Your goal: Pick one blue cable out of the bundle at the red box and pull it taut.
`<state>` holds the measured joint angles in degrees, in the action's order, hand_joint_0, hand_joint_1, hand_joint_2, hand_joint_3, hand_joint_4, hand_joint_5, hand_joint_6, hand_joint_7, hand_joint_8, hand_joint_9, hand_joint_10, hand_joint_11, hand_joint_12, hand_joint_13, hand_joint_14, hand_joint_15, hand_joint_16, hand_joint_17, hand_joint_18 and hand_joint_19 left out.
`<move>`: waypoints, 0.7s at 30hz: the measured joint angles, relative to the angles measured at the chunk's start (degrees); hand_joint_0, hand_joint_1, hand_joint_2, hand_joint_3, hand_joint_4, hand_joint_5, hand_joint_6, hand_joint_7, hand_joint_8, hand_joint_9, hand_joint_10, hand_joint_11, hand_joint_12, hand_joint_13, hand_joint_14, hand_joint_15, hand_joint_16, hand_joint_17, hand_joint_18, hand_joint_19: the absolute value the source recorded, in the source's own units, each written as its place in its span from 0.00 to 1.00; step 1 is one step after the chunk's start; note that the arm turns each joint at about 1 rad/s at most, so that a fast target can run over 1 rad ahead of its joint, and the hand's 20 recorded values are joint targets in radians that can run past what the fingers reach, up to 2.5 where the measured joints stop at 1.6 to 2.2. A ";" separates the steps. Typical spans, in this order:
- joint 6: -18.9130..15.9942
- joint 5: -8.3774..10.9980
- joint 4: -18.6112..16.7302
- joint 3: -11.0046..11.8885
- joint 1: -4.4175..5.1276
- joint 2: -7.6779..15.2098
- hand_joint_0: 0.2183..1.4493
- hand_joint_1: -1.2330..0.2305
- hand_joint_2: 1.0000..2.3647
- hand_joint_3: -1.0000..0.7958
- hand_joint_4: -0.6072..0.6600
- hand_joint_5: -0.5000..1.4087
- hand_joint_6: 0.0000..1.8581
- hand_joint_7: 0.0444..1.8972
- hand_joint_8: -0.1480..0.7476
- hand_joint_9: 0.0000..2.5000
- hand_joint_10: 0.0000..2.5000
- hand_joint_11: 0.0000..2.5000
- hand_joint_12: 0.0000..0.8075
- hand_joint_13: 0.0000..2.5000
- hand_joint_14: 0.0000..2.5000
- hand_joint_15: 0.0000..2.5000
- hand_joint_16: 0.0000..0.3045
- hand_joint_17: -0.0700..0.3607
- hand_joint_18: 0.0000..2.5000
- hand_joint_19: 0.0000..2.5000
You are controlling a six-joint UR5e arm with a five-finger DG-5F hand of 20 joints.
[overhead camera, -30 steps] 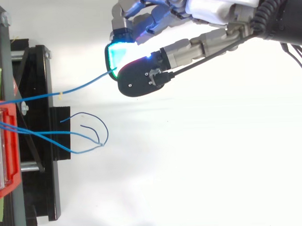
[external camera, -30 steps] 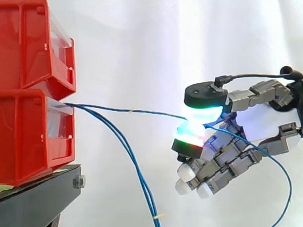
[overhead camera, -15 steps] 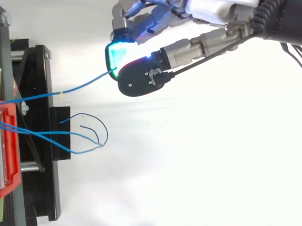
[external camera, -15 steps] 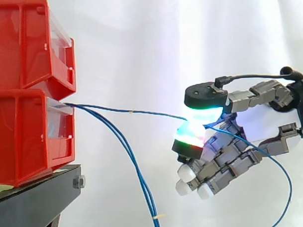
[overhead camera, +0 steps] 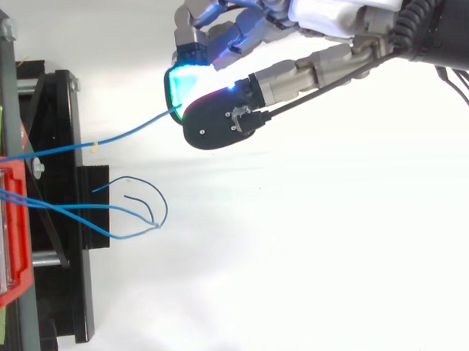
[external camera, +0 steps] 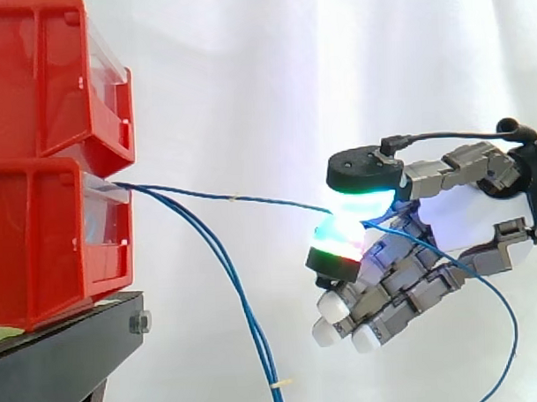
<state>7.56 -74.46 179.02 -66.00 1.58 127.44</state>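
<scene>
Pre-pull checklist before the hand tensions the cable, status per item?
1. Grip: hand is shut on the blue cable, which is pinched between its glowing pads: ok.
2. Single strand: one cable is in the pinch and the other blue cables hang apart below it: ok.
3. Tension: the cable shows a slight sag between the lower red bin and the pads: not ok.
4. Anchor: the cable's end is hidden inside the bin: cannot tell.
5. Free tail: it crosses the curled fingers and droops below the hand, so whether it is snagged: cannot tell.
</scene>
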 measured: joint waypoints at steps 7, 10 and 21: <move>0.00 0.01 -0.03 -0.03 -0.01 0.00 0.30 0.27 0.02 0.51 0.66 0.21 0.45 0.67 0.55 0.34 0.00 0.15 0.49 0.18 0.00 0.07 0.19 0.47 0.20 0.10; 0.00 0.02 -0.03 -0.03 -0.01 0.00 0.30 0.27 0.02 0.51 0.66 0.21 0.45 0.67 0.55 0.34 0.00 0.14 0.49 0.18 0.00 0.07 0.19 0.47 0.20 0.10; 0.00 0.02 -0.01 -0.07 0.00 0.00 0.30 0.27 0.02 0.50 0.66 0.21 0.45 0.67 0.54 0.33 0.00 0.14 0.49 0.17 0.00 0.07 0.19 0.46 0.20 0.10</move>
<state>7.56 -74.44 179.01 -66.08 1.58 127.44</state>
